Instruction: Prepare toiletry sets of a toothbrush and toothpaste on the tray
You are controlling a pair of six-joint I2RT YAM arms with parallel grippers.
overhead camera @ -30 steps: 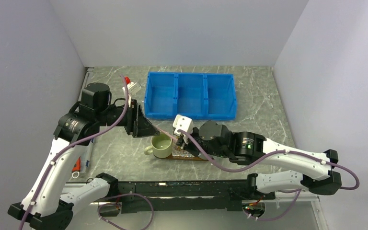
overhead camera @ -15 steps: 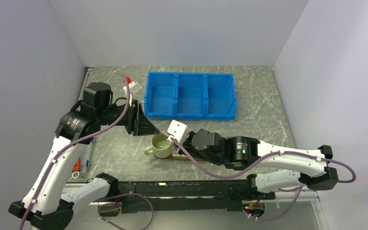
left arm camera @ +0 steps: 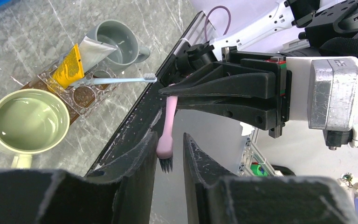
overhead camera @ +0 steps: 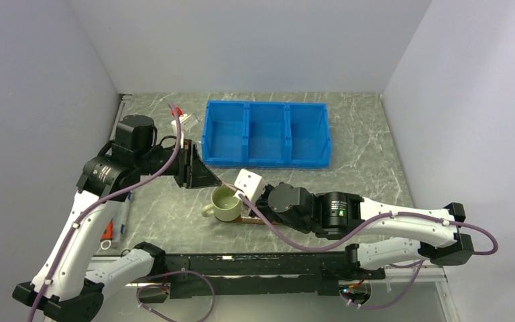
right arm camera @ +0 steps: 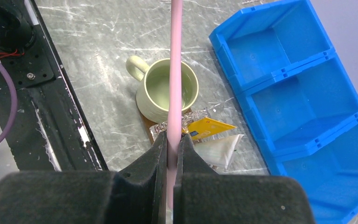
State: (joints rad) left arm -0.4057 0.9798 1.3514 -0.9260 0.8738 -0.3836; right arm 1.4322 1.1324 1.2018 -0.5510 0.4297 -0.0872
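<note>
Pink toothbrush [right arm camera: 175, 70] held in the air between the two arms, just above and behind the green mug [right arm camera: 168, 91].

- **Right gripper** [right arm camera: 172, 142]: clamped on the handle, with both jaws pressed flat against it.
- **Left gripper** [left arm camera: 169, 139]: jaws parted by a narrow gap. The bristle head lies in that gap, but the views do not confirm contact with either finger.
- **Tray** [right arm camera: 145, 127]: beside the green mug. It carries a clear holder [left arm camera: 81, 93] with the pale toothbrush [left arm camera: 116, 80] lying across it. The yellow tube [left arm camera: 70, 67] and white tube [right arm camera: 221, 144] lie alongside.

**Handling (judgement):** the brush is light, thin and stiff. Its smooth plastic will probably pivot or slip in a two-finger pinch. The best hold is across the mid-handle, clear of the bristles. The tubes are soft and would dent, so the firmer cap end is the better place to grip them.
</note>
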